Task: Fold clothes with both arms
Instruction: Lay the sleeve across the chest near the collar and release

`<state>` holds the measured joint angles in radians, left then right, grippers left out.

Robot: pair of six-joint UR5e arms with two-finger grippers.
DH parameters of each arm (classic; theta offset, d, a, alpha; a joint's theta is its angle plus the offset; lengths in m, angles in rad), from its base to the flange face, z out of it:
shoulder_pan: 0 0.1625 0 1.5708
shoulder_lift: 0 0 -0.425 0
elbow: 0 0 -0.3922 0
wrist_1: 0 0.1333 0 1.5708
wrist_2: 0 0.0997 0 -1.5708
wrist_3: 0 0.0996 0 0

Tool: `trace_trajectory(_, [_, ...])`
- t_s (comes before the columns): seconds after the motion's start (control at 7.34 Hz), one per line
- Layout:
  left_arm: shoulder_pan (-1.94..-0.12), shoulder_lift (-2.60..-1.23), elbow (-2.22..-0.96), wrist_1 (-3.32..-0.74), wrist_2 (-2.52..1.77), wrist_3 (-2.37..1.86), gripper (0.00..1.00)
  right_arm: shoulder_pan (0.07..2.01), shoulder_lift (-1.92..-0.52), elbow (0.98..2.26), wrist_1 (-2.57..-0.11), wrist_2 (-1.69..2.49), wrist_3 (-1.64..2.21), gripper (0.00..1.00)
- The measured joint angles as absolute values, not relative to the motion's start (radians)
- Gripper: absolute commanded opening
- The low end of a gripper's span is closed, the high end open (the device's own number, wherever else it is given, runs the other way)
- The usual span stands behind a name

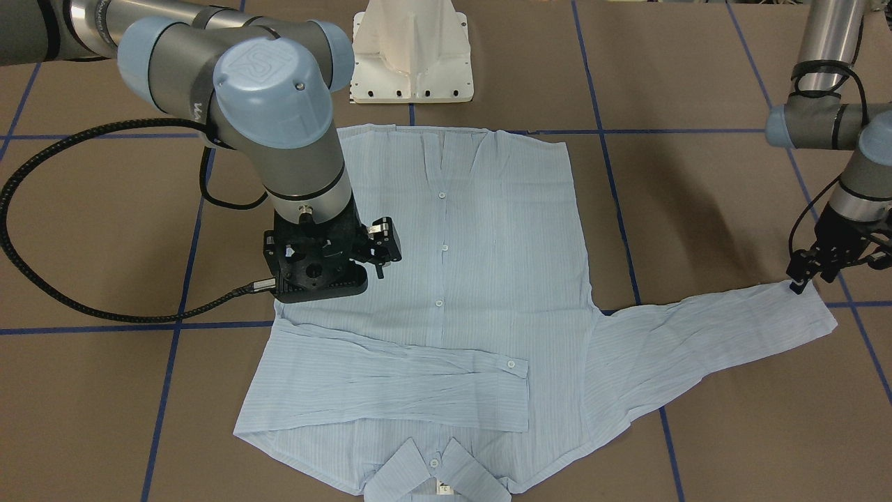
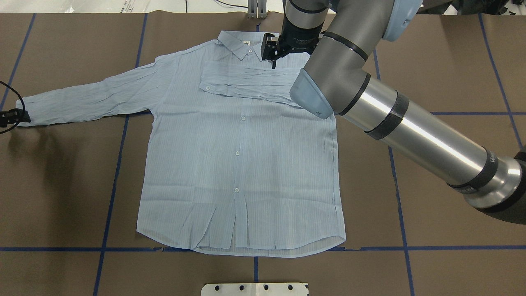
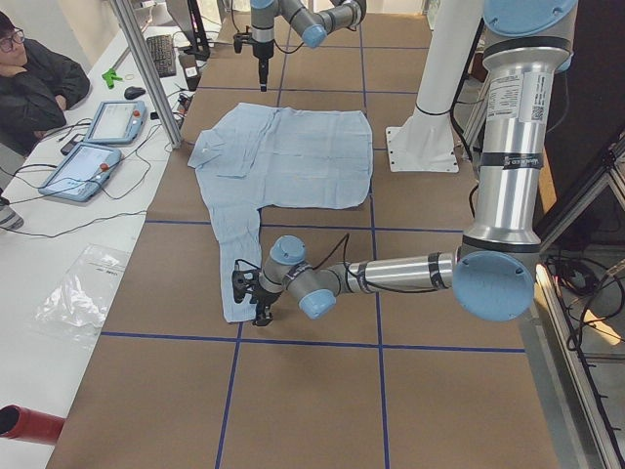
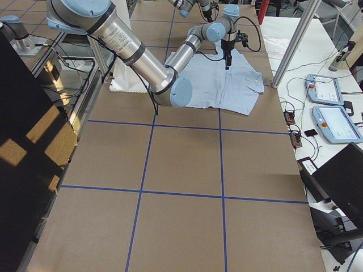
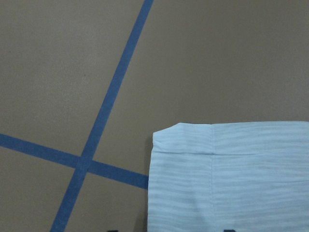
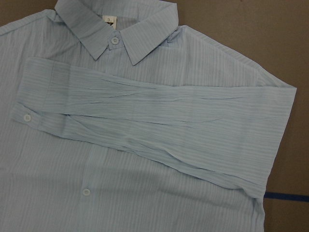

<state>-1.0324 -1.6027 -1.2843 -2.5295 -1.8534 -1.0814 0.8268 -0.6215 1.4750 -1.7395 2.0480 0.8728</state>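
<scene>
The light blue striped shirt (image 1: 453, 265) (image 2: 242, 164) lies flat, buttons up, with its collar (image 2: 238, 43) on the far side from the robot. One sleeve (image 6: 145, 116) is folded across the chest. The other sleeve (image 2: 90, 98) stretches out sideways. My left gripper (image 1: 812, 279) (image 2: 12, 117) stands low at that sleeve's cuff (image 5: 227, 174), jaws apart, holding nothing. My right gripper (image 1: 382, 265) (image 2: 273, 59) hangs above the folded sleeve near the collar. It looks open and empty, and its fingers do not show in the right wrist view.
The white pedestal base (image 1: 411, 56) stands at the robot's edge of the brown, blue-taped table (image 2: 431, 61). A black cable (image 1: 42, 209) loops beside the right arm. A seated person (image 3: 29, 83) and tablets (image 3: 83, 166) are at a side desk.
</scene>
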Motion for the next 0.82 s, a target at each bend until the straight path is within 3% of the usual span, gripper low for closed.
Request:
trace_trajectory(0.27, [-1.032, -1.603, -1.282, -2.53, -1.854, -1.082, 0.58, 0.826, -0.621, 1.477, -1.74, 2.048, 0.874, 1.0])
trace_trajectory(0.82, [-1.032, -1.604, -1.281, -2.529, -1.855, -1.083, 0.29, 0.827, -0.621, 1.477, -1.74, 2.047, 0.874, 1.0])
